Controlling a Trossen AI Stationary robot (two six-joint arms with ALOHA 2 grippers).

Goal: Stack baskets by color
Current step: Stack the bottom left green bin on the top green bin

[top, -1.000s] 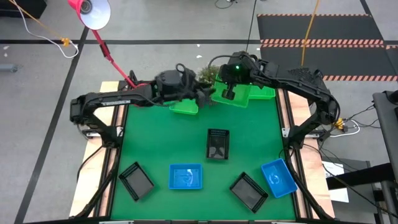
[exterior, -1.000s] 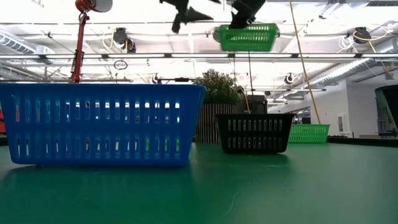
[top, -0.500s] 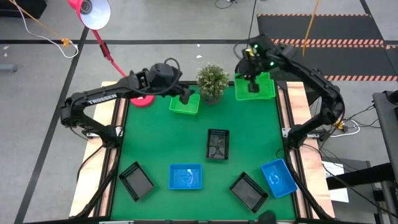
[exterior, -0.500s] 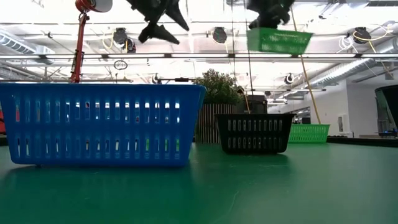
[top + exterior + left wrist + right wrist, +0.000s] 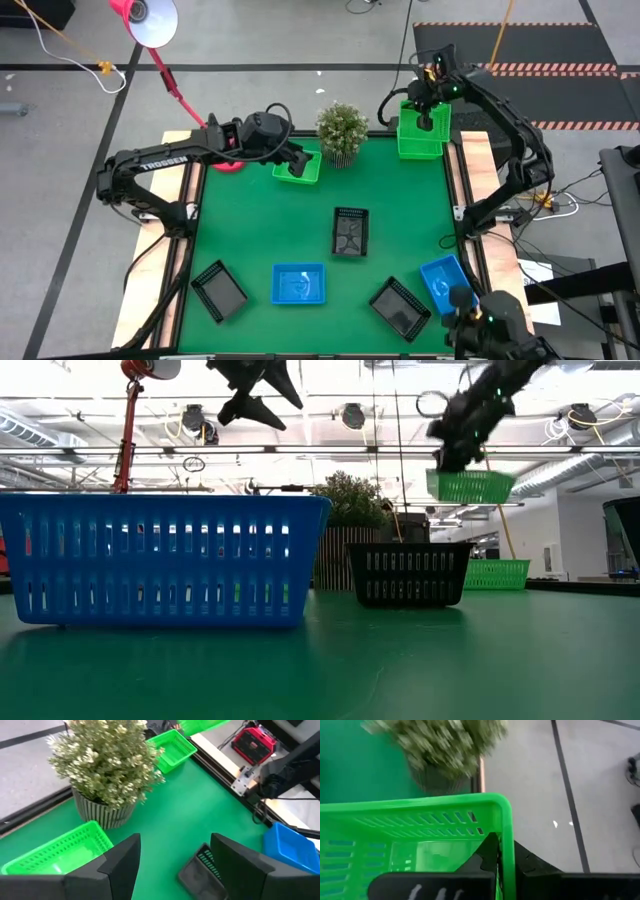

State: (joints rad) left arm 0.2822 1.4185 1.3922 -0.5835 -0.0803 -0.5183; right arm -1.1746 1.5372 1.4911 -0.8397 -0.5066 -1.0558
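Observation:
My right gripper (image 5: 428,120) is shut on a green basket (image 5: 420,138) and holds it in the air over the table's far right corner. Below it, another green basket (image 5: 497,573) rests on its bottom on the green mat. A third green basket (image 5: 298,168) sits left of the potted plant (image 5: 342,130). My left gripper (image 5: 297,162) hangs open above it, touching nothing. Three black baskets (image 5: 350,232) (image 5: 220,290) (image 5: 400,305) and two blue ones (image 5: 299,284) (image 5: 447,285) stand in the near half. My right gripper pinches the green basket's wall at its rim (image 5: 504,847), close to a corner, one finger (image 5: 487,857) inside the basket and one outside. The fingers come slanting down from above. The basket hangs below them, open side up, lifted clear of the table.
A red lamp arm (image 5: 175,85) leans over the far left corner, with its base behind my left arm. The plant stands between the two far green baskets. Wooden rails (image 5: 462,170) edge the mat. Bare mat lies around the middle black basket.
My right gripper has swung from beside the plant toward the table's far right corner and sunk a little, turning about and carrying the green basket along. My left gripper has drawn back from the plant toward the table's left and tipped downward over its green basket.

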